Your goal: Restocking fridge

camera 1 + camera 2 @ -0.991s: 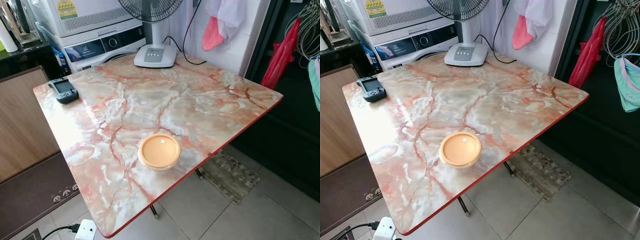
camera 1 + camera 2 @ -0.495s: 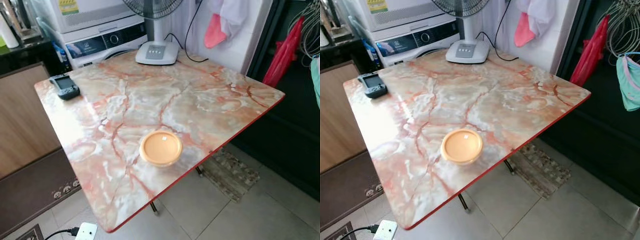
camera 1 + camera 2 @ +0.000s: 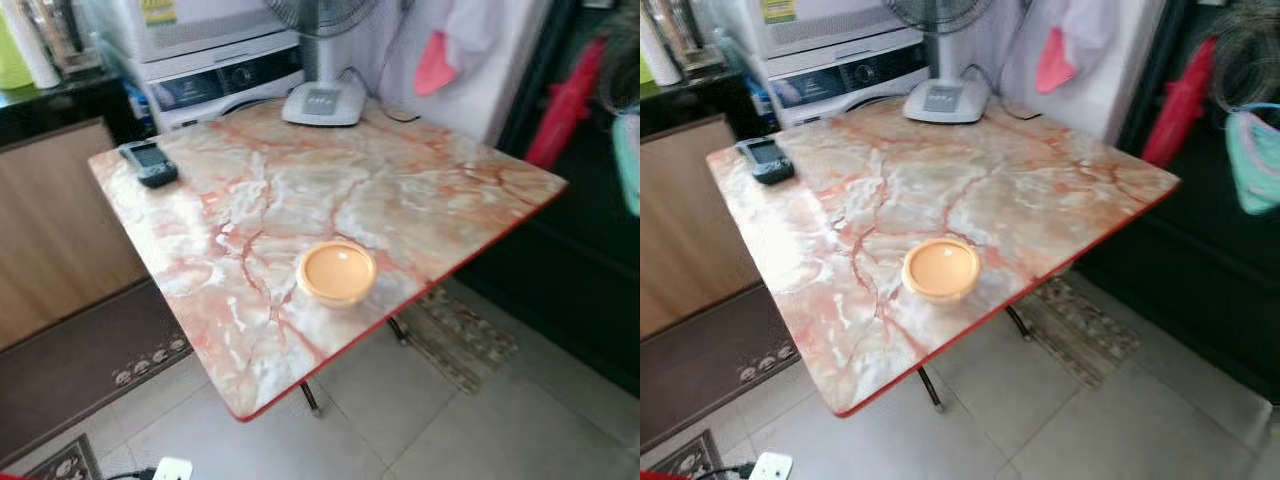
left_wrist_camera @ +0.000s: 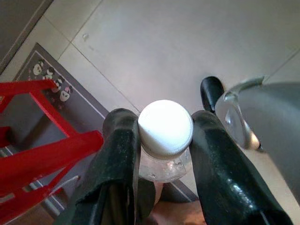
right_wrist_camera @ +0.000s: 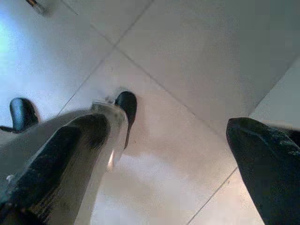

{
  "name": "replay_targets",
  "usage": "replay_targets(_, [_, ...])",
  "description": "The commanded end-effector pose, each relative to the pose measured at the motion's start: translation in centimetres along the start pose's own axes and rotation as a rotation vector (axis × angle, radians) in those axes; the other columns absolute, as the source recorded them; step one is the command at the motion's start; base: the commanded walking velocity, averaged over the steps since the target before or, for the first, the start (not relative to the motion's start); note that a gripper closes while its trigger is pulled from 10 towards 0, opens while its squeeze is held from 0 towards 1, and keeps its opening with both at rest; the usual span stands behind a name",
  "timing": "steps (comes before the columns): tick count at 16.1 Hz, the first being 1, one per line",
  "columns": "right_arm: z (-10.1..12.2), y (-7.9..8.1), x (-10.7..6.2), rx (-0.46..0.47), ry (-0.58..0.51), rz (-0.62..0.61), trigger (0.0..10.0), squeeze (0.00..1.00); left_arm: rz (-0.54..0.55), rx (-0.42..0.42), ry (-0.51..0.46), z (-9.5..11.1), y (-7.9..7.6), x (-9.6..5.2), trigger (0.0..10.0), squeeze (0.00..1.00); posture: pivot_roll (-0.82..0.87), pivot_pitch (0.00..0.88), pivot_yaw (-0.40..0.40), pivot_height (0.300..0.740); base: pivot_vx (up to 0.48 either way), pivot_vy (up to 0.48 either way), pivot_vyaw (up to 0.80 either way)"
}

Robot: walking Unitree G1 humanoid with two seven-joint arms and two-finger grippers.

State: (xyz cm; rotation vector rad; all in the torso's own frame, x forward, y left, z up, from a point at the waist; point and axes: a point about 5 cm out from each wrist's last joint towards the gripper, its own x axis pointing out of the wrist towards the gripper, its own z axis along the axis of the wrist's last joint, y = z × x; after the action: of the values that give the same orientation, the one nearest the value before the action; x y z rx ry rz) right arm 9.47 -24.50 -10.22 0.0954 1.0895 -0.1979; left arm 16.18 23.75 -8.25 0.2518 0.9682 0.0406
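My left gripper [image 4: 164, 140] is shut on the neck of a clear bottle with a white cap [image 4: 165, 123], held above the tiled floor. My right gripper [image 5: 164, 159] hangs open over the floor tiles, with nothing between its fingers [image 5: 269, 159]. Ahead stands a marble-patterned table [image 3: 430, 190] with a red edge. A round orange lidded container [image 3: 337, 272] sits near its front edge. The head views are blurred.
A dark handheld device [image 3: 148, 163] lies at the table's far left corner and a fan base [image 3: 323, 102] at the back. A washing machine [image 3: 220, 80] stands behind. Below are a floor mat [image 3: 455, 335], a power strip [image 3: 172, 468] and a red frame [image 4: 37, 159].
The whole head picture has shifted and blurred: the table now looks smaller and farther off, with more floor in front. The container and the device lie where they were on the table.
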Motion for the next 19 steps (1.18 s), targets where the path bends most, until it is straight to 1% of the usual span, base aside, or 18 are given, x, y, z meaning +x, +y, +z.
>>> replay_targets(1, [0.5, -0.3, 0.0, 0.0, -0.012, -0.006, 10.0, 0.0, -0.001, -0.005, 0.028, -0.9, -0.2, -0.2, 10.0, 0.0, 0.15, 0.028, 0.007, 0.74, -0.259, 0.0, 0.0])
replay_targets(8, [0.5, -0.2, 0.1, 0.002, -0.015, -0.003, 10.0, 0.0, 0.003, -0.006, 0.025, -0.8, 0.0, -0.2, 10.0, 0.0, 0.15, 0.019, 0.002, 0.74, -0.256, 0.0, 0.0])
replay_targets(12, [0.5, -0.3, 0.0, -0.001, -0.014, -0.004, 10.0, 0.0, -0.003, -0.007, 0.026, -0.8, -0.4, -0.1, 10.0, 0.0, 0.14, 0.02, -0.006, 0.74, -0.26, 0.0, 0.0])
replay_targets(15, [0.6, -0.6, 0.0, -0.004, -0.015, -0.007, 10.0, 0.0, -0.008, -0.012, 0.026, -0.7, -0.9, -0.1, 10.0, 0.0, 0.15, 0.022, -0.019, 0.74, -0.254, 0.0, 0.0])
replay_targets(19, [0.7, -0.7, 0.0, 0.009, -0.021, -0.01, 10.0, 0.0, -0.007, 0.004, 0.04, -0.8, -1.3, -0.1, 10.0, 0.0, 0.14, 0.018, -0.027, 0.74, 0.0, 0.0, 0.0])
